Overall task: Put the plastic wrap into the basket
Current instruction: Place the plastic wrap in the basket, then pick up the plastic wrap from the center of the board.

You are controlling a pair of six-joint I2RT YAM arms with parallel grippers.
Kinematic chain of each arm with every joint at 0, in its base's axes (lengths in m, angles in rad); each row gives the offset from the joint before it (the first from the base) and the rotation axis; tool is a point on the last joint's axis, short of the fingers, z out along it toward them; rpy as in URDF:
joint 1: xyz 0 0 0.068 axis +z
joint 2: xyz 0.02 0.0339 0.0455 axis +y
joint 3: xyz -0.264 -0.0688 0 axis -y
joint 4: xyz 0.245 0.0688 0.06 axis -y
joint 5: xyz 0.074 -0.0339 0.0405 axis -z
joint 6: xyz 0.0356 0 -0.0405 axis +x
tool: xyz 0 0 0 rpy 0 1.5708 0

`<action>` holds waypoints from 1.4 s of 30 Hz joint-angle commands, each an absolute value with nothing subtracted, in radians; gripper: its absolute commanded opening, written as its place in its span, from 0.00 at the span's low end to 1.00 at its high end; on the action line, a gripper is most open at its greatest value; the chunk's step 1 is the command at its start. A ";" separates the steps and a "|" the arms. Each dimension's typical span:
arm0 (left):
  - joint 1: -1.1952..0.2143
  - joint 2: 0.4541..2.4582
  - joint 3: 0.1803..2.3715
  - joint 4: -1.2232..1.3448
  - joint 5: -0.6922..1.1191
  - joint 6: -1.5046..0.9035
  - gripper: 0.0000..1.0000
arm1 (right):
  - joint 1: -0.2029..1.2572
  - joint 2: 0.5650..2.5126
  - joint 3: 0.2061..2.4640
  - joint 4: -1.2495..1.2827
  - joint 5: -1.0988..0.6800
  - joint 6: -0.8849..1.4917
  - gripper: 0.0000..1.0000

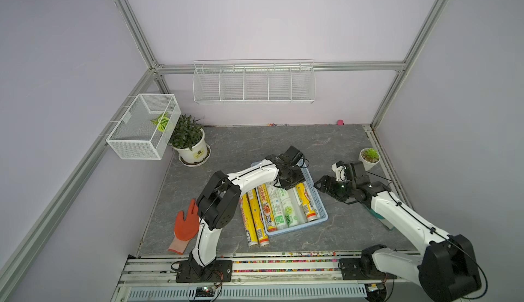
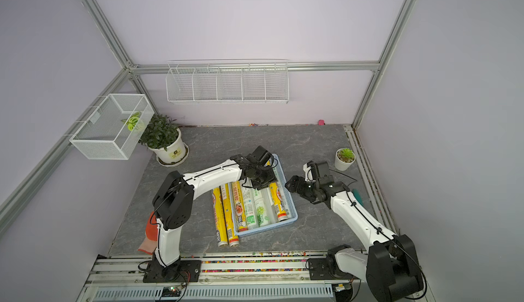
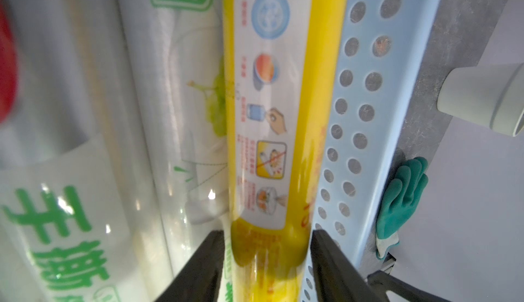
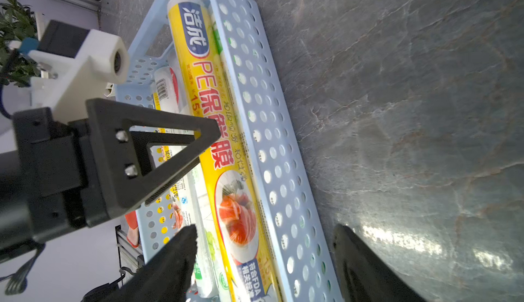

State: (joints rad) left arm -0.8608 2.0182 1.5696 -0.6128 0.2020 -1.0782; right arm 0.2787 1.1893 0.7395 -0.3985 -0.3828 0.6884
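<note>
Right wrist: plastic wrap (image 4: 224, 156) reads "PE保鲜膜" (yellow); also "FDA".

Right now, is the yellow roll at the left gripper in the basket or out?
In. The yellow roll lies flat inside the basket's holed wall, beside clear-white rolls.

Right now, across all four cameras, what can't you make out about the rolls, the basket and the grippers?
- Both top views: the left arm covers the far ends of the plastic wrap in the basket and of two rolls beside it.
- Left wrist view: jaws of the left gripper flank a yellow roll; whether they touch it is unclear.
- In a top view: the right arm hides most of the green glove.
</note>
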 commanded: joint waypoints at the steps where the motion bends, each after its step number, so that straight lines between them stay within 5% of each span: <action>1: -0.865 2.008 1.598 -0.657 0.177 -1.048 0.56 | 0.273 1.181 0.768 -0.400 -0.405 0.680 0.81; 13: -0.864 1.725 1.513 -0.716 -0.133 -0.928 0.58 | 0.320 1.121 0.890 -0.432 -0.421 0.656 0.81; 19: -0.859 1.512 1.332 -0.716 -0.337 -0.908 0.69 | 0.525 1.238 1.034 -0.490 -0.294 0.598 0.82; 25: -0.800 1.247 1.026 -0.649 -0.431 -0.921 0.69 | 0.723 1.425 1.186 -0.515 -0.199 0.556 0.82; 35: -0.502 0.879 0.598 -0.563 -0.079 -0.824 0.71 | 0.937 1.678 1.410 -0.596 -0.041 0.524 0.82; 42: -0.364 0.922 0.549 -0.512 0.197 -0.735 0.77 | 0.994 1.798 1.480 -0.625 -0.054 0.593 0.82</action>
